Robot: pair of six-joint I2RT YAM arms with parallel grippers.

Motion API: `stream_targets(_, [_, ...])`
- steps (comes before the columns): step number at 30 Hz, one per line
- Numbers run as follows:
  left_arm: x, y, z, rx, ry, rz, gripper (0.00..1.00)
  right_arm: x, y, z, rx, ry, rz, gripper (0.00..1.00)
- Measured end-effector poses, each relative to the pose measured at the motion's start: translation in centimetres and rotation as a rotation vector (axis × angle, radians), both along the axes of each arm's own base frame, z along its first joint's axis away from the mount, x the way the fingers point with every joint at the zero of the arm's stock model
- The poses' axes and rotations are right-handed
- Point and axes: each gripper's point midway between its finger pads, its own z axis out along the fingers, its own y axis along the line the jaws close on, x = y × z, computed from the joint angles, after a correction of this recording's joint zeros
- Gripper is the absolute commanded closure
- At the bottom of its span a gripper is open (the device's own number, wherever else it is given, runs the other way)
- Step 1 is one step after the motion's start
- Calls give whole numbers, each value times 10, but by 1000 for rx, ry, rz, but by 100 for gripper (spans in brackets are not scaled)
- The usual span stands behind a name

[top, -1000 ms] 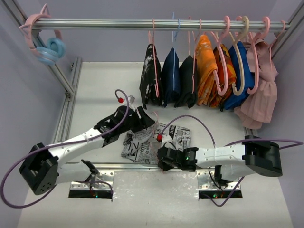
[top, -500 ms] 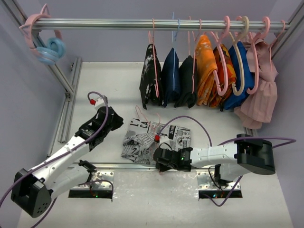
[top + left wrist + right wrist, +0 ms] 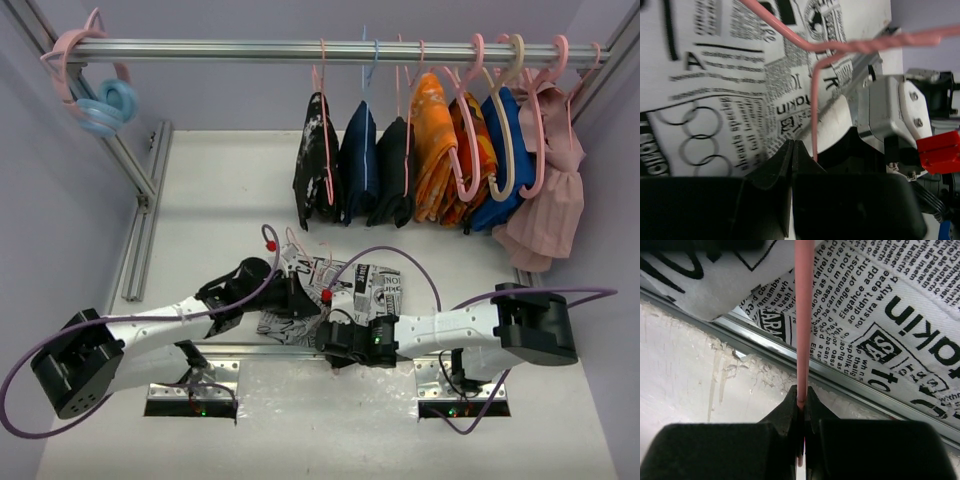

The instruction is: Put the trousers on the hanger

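The newspaper-print trousers (image 3: 362, 285) lie crumpled near the table's front edge, and fill the left wrist view (image 3: 715, 100). The thin pale-pink hanger (image 3: 298, 248) lies across them, its twisted neck showing (image 3: 850, 46). My right gripper (image 3: 326, 342) sits at the front edge, shut (image 3: 801, 392) on the hanger's wire (image 3: 801, 315), which runs up over the trousers (image 3: 880, 305). My left gripper (image 3: 296, 298) is above the cloth's left part. Its jaws are shut (image 3: 792, 145), nothing shows between them, and the wire passes just to their right.
A rail (image 3: 250, 50) across the back carries several hung garments: a black speckled one (image 3: 315, 165), dark ones, orange (image 3: 435, 140), blue, and pink (image 3: 550, 195). Pink and blue cat-ear headphones hang at its left end. A metal strip (image 3: 790, 352) edges the table front.
My left arm swung right from the bare table over the trousers, and its jaws closed on the way. The right gripper edged left, still holding the hanger wire.
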Motion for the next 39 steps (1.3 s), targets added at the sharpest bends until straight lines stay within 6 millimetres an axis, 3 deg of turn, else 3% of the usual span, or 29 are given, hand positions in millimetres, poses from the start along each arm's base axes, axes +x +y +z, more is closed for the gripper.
stream_targets(3, [-15,-20,1,-39,10,-74,100,1,-1,3,6,-7,-11,100])
stream_targets(6, [-20,-28,-11,-41,50,-92,100,2,-4,3,13,-8,-17,100])
stream_targets(10, [-21,-23,-35,12,108,-59,100,1,-6,1,11,-7,-16,100])
stream_targets(12, [-21,-19,-35,26,103,-47,100,1,-6,1,10,-8,-15,100])
stream_targets(15, [-16,-15,-13,14,46,-26,100,2,-7,1,7,-13,-10,100])
stream_targets(20, [-4,-16,58,-52,-112,-12,100,5,-9,0,-4,-31,-9,100])
stream_targets(23, [12,0,98,-39,-208,98,100,6,-11,2,-6,-40,-12,100])
stream_targets(25, [28,16,107,10,-245,207,100,7,-13,3,-9,-44,-13,100])
stream_targets(28, [47,41,90,134,-248,349,100,8,-15,8,-4,-51,-16,100])
stream_targets(32, [56,57,40,278,-182,395,100,9,-13,16,19,-62,-9,100])
stream_targets(36, [31,66,-36,393,-44,320,100,7,-11,16,24,-61,9,100])
stream_targets(39, [13,58,-63,349,19,255,100,0,-4,12,15,-51,38,100])
